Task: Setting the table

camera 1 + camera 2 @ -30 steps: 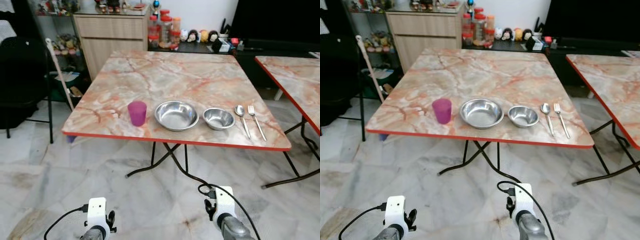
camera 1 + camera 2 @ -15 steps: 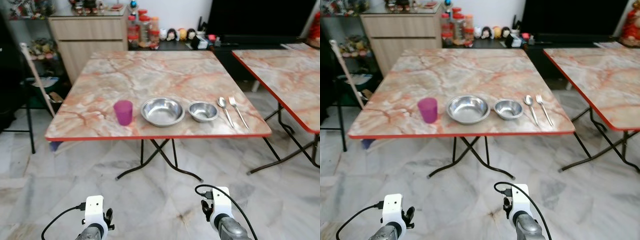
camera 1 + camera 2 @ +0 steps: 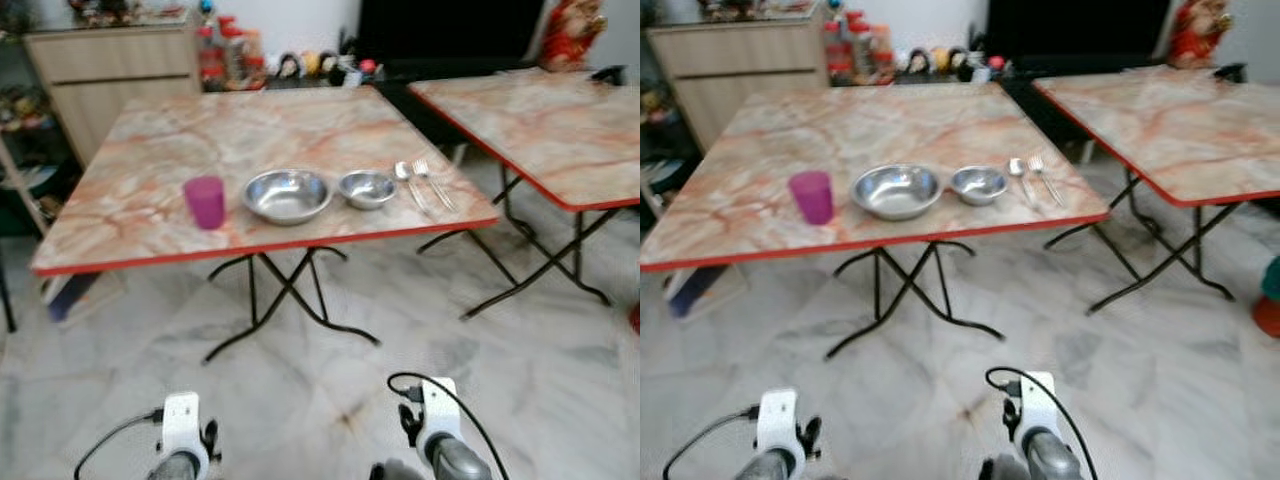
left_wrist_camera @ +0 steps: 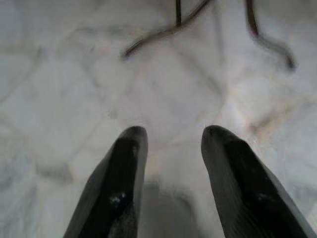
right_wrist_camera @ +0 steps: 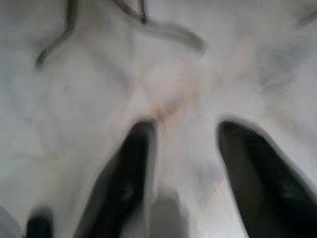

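The marble-patterned surface [image 3: 150, 160] stands ahead across a stretch of pale floor [image 3: 330, 400], with a second surface [image 3: 540, 120] just to its right. Along its near edge sits a row, from left to right: a purple cup [image 3: 205, 201], a large steel bowl [image 3: 287, 194], a small steel bowl [image 3: 366, 187], then a spoon [image 3: 404, 176] and fork [image 3: 428, 178] lying side by side.

Both arms hang low over the floor. The left hand [image 4: 171, 139] is spread open and holds nothing; the right hand [image 5: 185, 131] is likewise open and empty.

The pictures are blurred, so the robot seems to be walking. To do this step well, it should probably halt squarely facing the row, close enough to reach, and steady itself before lifting either hand, minding the surface's red edge.
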{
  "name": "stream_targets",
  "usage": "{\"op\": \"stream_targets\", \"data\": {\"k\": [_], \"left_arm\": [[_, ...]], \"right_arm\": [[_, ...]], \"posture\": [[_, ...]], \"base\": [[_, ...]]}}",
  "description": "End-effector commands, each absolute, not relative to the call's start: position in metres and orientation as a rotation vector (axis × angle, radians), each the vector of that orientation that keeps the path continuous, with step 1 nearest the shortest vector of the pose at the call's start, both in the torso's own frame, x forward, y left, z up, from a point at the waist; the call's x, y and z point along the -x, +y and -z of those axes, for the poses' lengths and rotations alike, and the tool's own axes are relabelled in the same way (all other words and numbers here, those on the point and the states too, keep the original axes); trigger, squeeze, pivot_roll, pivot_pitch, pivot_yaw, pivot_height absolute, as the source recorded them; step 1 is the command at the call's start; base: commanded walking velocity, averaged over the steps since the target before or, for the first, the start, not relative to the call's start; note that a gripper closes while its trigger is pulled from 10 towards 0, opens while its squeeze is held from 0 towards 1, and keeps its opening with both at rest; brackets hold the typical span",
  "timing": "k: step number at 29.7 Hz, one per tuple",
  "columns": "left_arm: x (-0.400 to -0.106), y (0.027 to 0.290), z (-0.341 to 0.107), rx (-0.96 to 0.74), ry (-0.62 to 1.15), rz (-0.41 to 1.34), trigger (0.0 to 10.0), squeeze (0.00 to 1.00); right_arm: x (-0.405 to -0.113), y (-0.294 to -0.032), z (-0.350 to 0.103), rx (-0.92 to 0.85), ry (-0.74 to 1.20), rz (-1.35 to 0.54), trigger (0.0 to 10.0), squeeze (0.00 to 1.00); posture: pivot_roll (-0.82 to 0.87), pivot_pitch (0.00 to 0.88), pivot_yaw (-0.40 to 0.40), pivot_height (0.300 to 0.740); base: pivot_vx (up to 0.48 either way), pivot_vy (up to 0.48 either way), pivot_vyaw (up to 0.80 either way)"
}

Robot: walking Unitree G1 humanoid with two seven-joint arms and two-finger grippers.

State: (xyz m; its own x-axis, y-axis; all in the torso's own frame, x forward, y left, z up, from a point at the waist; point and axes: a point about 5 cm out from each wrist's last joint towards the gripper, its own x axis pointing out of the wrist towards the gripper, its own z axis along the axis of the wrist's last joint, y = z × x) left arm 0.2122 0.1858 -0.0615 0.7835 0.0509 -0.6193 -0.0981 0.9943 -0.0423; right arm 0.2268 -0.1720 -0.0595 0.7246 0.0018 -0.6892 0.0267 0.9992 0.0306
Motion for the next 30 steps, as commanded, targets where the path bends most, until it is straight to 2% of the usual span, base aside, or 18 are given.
{"op": "stream_targets", "data": {"k": [1, 9, 23, 30], "left_arm": [[-0.2142, 0.1888, 0.0603, 0.076, 0.667, -0.073, 10.0, 0.0], [-0.2131, 0.1891, 0.0612, 0.07, 0.677, -0.075, 10.0, 0.0], [-0.2107, 0.1927, 0.0622, 0.076, 0.682, -0.094, 10.0, 0.0], [-0.2123, 0.1935, 0.0612, 0.077, 0.677, -0.097, 10.0, 0.0]], "right_arm": [[-0.2281, -0.1652, 0.0592, -0.042, 0.757, 0.001, 10.0, 0.0], [-0.2297, -0.1653, 0.0576, -0.09, 0.734, 0.022, 10.0, 0.0], [-0.2293, -0.1635, 0.0581, -0.092, 0.74, -0.001, 10.0, 0.0], [-0.2301, -0.1631, 0.0576, -0.093, 0.738, -0.002, 10.0, 0.0]], "posture": [[0.12, 0.0, -0.037, 0.645], [0.12, 0.0, -0.032, 0.645], [0.12, 0.0, -0.036, 0.74], [0.12, 0.0, -0.036, 0.74]], "base": [[0.0, 0.0, 0.0], [0.0, 0.0, 0.0], [0.0, 0.0, 0.0], [0.0, 0.0, 0.0]]}}
